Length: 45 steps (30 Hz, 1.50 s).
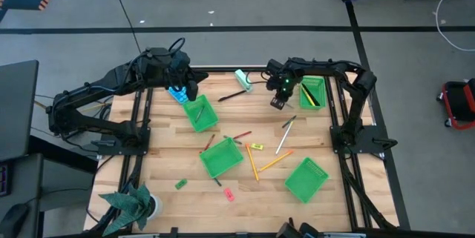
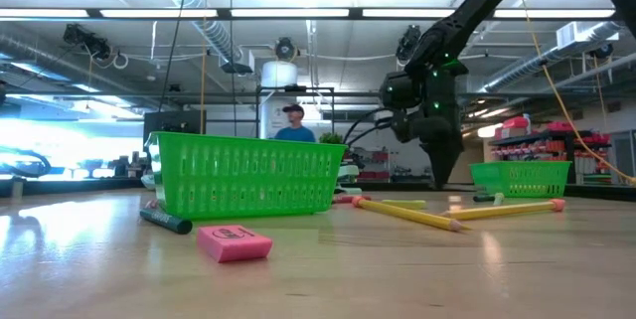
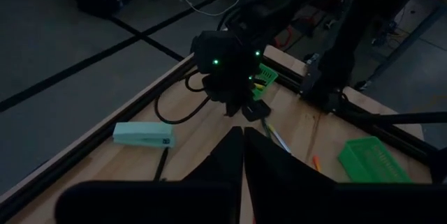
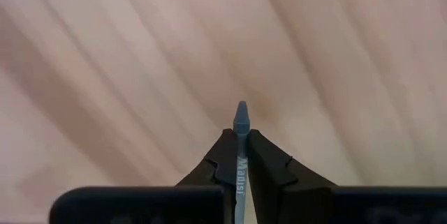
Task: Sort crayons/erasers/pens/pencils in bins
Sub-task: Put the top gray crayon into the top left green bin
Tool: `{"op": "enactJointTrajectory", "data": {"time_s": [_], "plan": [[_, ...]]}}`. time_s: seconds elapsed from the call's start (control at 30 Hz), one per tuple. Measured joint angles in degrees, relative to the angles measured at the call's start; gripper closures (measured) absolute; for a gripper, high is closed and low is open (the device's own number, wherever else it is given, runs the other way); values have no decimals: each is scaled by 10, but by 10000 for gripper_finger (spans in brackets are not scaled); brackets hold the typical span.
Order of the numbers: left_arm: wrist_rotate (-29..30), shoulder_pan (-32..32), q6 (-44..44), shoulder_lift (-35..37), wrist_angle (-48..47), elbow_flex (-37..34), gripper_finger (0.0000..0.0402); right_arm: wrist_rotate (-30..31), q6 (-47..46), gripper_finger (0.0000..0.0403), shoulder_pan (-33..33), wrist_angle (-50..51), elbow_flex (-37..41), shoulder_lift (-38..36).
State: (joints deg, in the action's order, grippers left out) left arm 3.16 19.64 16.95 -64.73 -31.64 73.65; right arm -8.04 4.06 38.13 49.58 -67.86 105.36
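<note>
Right pincer (image 4: 241, 155) clamped on a slim grey pen (image 4: 241, 123), tip projecting past the fingers, bare table (image 4: 126, 63) wood beneath it. In the high view the right pincer (image 1: 277, 102) hangs over the far part of the table, just beside the far-right bin (image 1: 312, 92), which holds a yellow and a dark stick. Left pincer (image 3: 242, 155) fingers pressed together, nothing visible between them; in the high view it (image 1: 191, 92) sits above the far-left bin (image 1: 200, 113), which contains one dark stick, next to a blue object (image 1: 177, 93). A teal-and-white block (image 1: 243, 79) lies near the far edge between the arms, a dark pen (image 1: 231, 95) just beside it. A third bin (image 1: 220, 156) stands mid-table, with short reddish crayons (image 1: 242, 135) near its far side. Yellow and orange pencils (image 1: 252, 162) and a pale one (image 1: 283, 141) lie between the central bin and the fourth bin (image 1: 306, 179) at the near right. A yellow eraser (image 1: 256, 146) lies by the pencils; a green eraser (image 1: 180, 184) and a pink eraser (image 1: 228, 193) lie near the front edge. A potted plant (image 1: 132, 205) occupies the near-left corner. In the low view a person (image 2: 292, 125) is in the room beyond.
</note>
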Motion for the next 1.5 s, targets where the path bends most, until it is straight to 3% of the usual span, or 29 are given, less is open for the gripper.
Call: {"op": "enactJointTrajectory", "data": {"time_s": [0.43,0.67,0.9,1.2,1.5], "plan": [[0,0,-2,0,0,0,379,-171,-141,378,-11,-28,-119,-1],[0,0,-26,2,1,0,387,-175,-271,378,-72,-158,-170,-2],[0,6,-39,23,13,-1,382,-131,-372,377,-142,-290,-170,4],[0,4,-45,31,25,0,390,-28,-476,375,-189,-495,-170,47],[0,4,-42,34,26,0,374,14,-459,374,-218,-523,-170,65]]}}
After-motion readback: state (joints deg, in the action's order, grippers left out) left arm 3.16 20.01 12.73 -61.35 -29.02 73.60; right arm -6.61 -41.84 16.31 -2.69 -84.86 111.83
